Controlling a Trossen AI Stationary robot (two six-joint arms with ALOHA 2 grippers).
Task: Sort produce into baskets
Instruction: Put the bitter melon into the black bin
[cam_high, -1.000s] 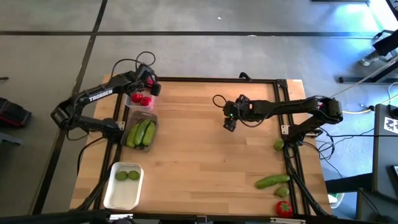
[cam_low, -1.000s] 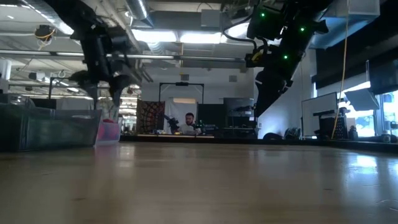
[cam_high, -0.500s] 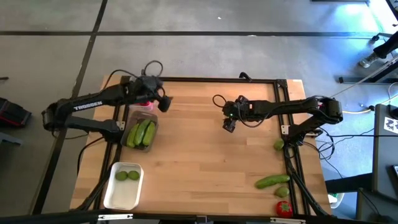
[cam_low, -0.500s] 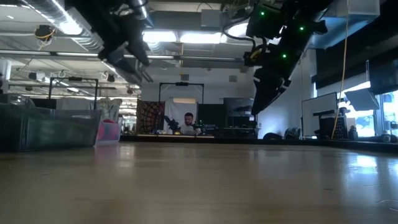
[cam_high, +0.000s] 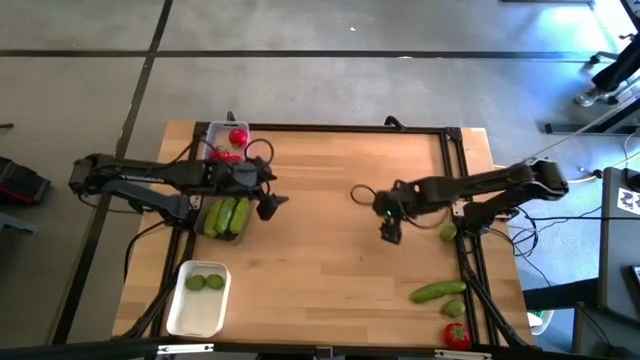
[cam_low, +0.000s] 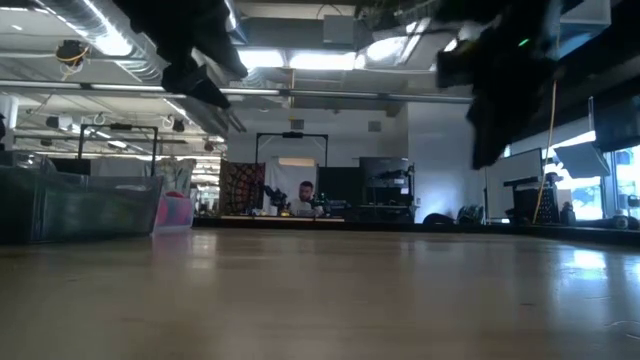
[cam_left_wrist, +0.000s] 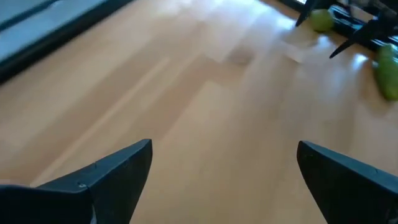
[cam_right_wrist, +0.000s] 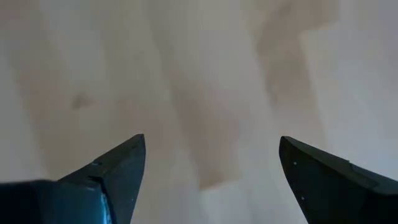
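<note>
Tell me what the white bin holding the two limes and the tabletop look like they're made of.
The opaque white rectangular bin looks like smooth moulded plastic: rounded corners, even glossy walls. The pale tabletop looks like jointed wooden boards with a satin finish: plank seams and grain show, though it may be veneer.

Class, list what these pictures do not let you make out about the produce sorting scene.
- Tomato bin, high view: the left arm covers part of it, so the tomato count is unclear.
- Low view: loose produce is not seen.
- Lime, high view: partly behind the frame rail.
</note>
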